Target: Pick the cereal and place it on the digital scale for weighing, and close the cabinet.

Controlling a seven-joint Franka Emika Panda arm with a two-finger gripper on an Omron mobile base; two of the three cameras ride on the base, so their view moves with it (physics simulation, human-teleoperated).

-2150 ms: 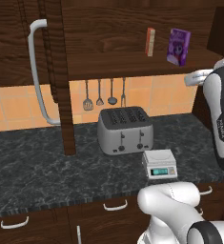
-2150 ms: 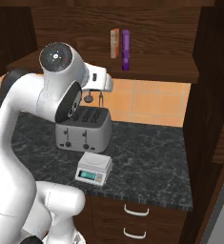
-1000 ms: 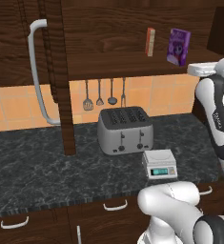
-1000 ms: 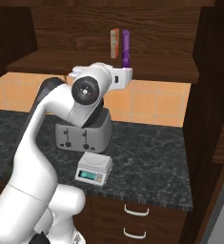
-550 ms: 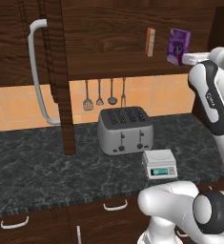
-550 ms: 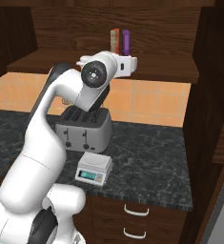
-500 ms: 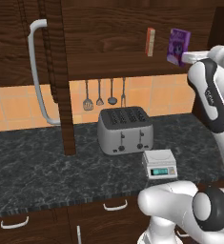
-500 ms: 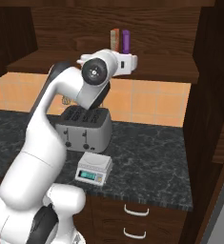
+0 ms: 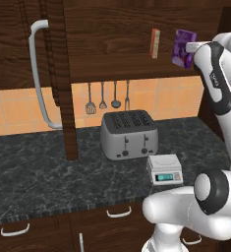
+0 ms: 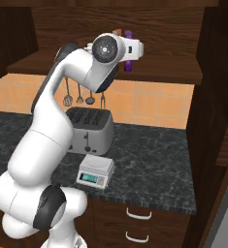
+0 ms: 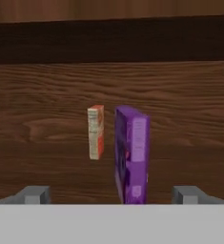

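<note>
The gripper (image 11: 111, 194) stood with fingers apart, facing the cereal (image 11: 131, 155) on the cabinet shelf (image 11: 46, 176); advancing squarely should avoid nudging the orange box (image 11: 95, 132) beside it.

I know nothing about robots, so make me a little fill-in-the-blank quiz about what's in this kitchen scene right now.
1. The small purple cereal box stands on the shelf of the dark brown wood-grain cabinet beside a thin ____ box.
2. The low light-grey digital scale sits on the dark ____ in front of the silver toaster.
3. The top plate of the scale carries ____.

Missing words: orange-red; counter; nothing
</note>
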